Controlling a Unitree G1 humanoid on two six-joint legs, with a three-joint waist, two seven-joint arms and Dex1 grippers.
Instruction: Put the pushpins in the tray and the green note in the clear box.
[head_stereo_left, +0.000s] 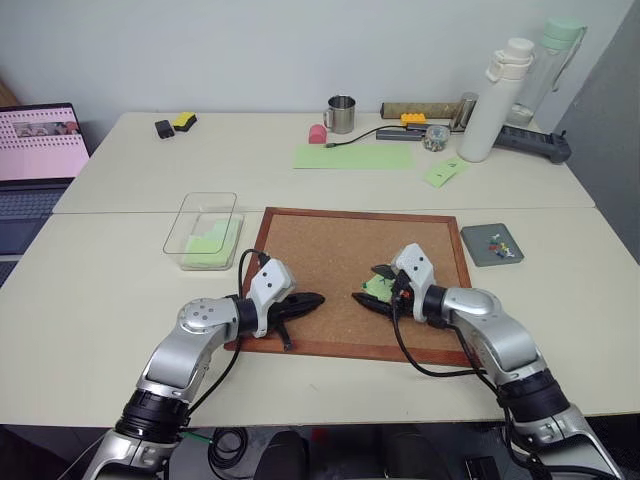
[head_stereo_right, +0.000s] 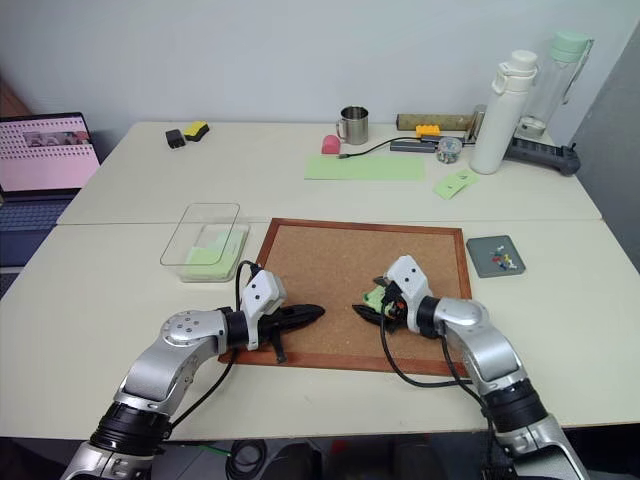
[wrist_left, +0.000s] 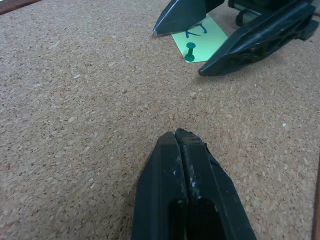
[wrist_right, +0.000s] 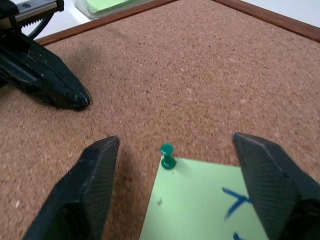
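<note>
The green note (wrist_right: 210, 200), with blue handwriting, lies on the corkboard (head_stereo_left: 330, 250) with a green pushpin (wrist_right: 167, 156) stuck through its corner. My right gripper (wrist_right: 175, 140) is open just above the board, one finger on each side of the pin and the note's corner. My left gripper (head_stereo_left: 312, 298) is shut and empty, resting low over the cork a short way to the left, its tip pointing at the note. The clear box (head_stereo_left: 190, 222) stands left of the board with green paper inside. The dark-grey tray (head_stereo_left: 478, 250) sits right of the board with small coloured pins in it.
A long pale-green sheet (head_stereo_left: 352, 156), a small green slip (head_stereo_left: 444, 172), a metal mug (head_stereo_left: 341, 114), two bottles (head_stereo_left: 495, 100) and a power strip (head_stereo_left: 530, 140) line the far table. A laptop (head_stereo_left: 35, 150) stands at the far left.
</note>
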